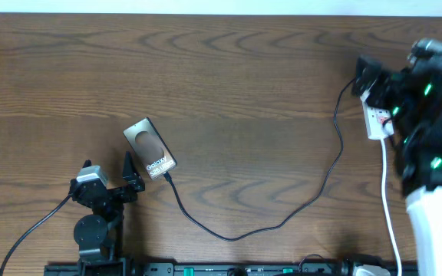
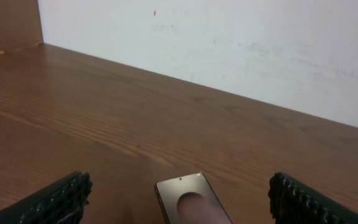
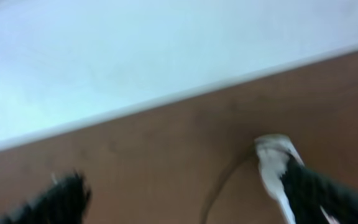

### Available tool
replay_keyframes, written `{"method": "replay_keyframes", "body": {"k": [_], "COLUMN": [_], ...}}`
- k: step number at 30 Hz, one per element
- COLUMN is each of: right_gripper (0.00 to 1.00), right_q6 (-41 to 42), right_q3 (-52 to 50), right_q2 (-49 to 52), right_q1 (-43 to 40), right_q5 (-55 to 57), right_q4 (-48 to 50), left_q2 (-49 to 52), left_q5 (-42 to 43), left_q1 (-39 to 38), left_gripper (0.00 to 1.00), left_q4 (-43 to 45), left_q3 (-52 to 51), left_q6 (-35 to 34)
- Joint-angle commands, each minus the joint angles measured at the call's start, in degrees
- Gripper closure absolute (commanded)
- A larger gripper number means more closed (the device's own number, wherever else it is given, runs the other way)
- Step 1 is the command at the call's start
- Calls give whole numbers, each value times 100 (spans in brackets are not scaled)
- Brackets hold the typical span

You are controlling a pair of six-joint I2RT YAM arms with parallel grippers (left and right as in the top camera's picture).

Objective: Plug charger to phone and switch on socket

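Note:
The phone (image 1: pixel 150 148) lies flat at left centre, with a brownish oval and white text on its screen. The charger cable (image 1: pixel 282 222) runs from the phone's near end in a long loop to the socket (image 1: pixel 376 121), a white strip at the far right. Its tip touches the phone's edge; I cannot tell whether it is seated. My left gripper (image 1: pixel 120 178) is open just in front of the phone, which shows between its fingers (image 2: pixel 179 208) in the left wrist view (image 2: pixel 188 200). My right gripper (image 1: pixel 382 88) is open over the socket's far end. The blurred right wrist view shows the socket (image 3: pixel 271 158), the cable (image 3: pixel 219 186) and wide fingers (image 3: pixel 185 196).
A white cord (image 1: pixel 390 207) runs from the socket toward the table's front edge. A white wall (image 2: pixel 229 43) stands behind the table's far edge. Black rails and wires (image 1: pixel 206 268) lie along the front edge.

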Motion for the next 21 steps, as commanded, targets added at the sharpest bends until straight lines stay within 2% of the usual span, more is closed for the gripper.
{"method": "replay_keyframes", "body": {"k": [1,5,10,21], "right_gripper": [1,1,1,1], "right_q6": [-101,-422,-807,-1298], "right_q3": [-1364,-2645,-3899,-5539], "right_q2": [-811,-1593,-2590,-4426], "right_q1": [107,136,136,157], "right_q5": [184,184,197,446], "right_q4": [944,1908,2605,2780], "left_q2": [-35,-35,-35,-35], "left_q5": [-179,-179,-179,-179], "left_q1": [-28,-26,-28,-28], "left_gripper": [7,7,7,7], "left_q4": [-249,-249,-247,-249], "left_q3": [-92,-92,-92,-92], "left_q6": [37,39,37,39]}}
